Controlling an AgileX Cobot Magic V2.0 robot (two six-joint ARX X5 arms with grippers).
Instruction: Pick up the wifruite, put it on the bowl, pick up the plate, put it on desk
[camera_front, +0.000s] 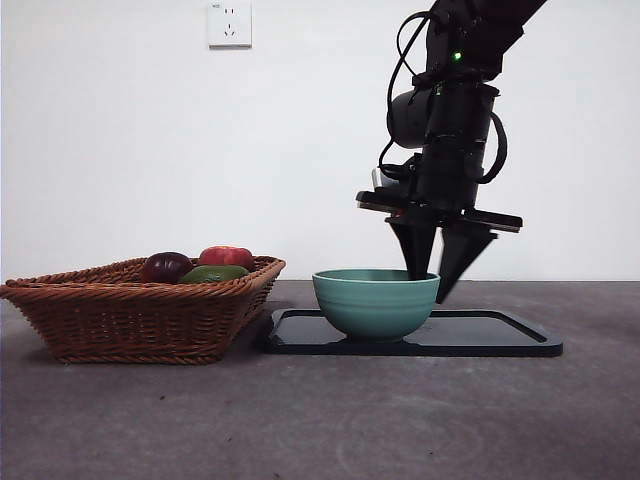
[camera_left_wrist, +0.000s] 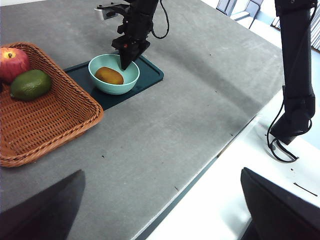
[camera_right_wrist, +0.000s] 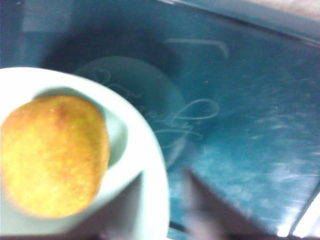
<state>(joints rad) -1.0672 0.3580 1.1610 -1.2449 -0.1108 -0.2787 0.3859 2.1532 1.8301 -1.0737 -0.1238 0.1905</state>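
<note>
- Right gripper (camera_front: 437, 285): positioned over the bowl's (camera_front: 375, 302) rim on the side away from the basket (camera_front: 130, 315). Jaws are parted and hold nothing; the front view shows one jaw tip dipping inside the rim, the other outside the wall.
- Fruit (camera_left_wrist: 109, 75): the orange-brown fruit lies loose inside the bowl, clear of both jaw tips. The front view hides it behind the bowl wall; both wrist views show it plainly.
- Bowl: stands upright on the dark tray (camera_front: 490, 335), towards the tray end nearest the basket. The rest of the tray beyond the bowl is bare.
- Basket: sits just beside the tray, with a narrow gap between them. It holds a red fruit (camera_front: 227, 257), a green fruit (camera_front: 213, 273) and a dark purple fruit (camera_front: 165, 266); the purple one is visible only from the front.
- Desk (camera_front: 330, 420): open surface lies in front of the bowl and beyond the tray's far end. The left wrist view shows the desk edge well away from the bowl.
- Left gripper (camera_left_wrist: 165, 210): held off the desk, well apart from the bowl, jaws spread wide and empty.
- Right wrist view is blurred; script lettering shows on the tray surface.
</note>
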